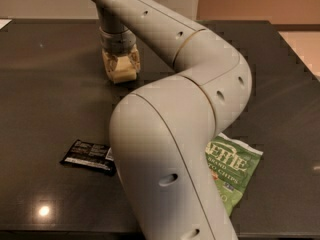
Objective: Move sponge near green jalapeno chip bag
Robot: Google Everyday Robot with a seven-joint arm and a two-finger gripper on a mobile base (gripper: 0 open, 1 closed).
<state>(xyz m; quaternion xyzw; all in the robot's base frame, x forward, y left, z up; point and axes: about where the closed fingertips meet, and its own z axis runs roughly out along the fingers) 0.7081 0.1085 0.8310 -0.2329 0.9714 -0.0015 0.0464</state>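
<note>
The sponge [124, 76], a small cream block, rests on the dark table at the back left, between my fingers. My gripper [121, 68] points down over it and its two tan fingers [107, 63] are closing toward the sponge's sides. The green jalapeno chip bag [236, 166] lies flat at the front right, partly hidden behind my arm's large elbow segment [165, 154]. The sponge is far from the bag, across the table.
A flat black wrapper with a white label [86, 155] lies at the front left. The dark table [45, 94] runs to a front edge at the bottom. My arm sweeps across the middle and right of the view.
</note>
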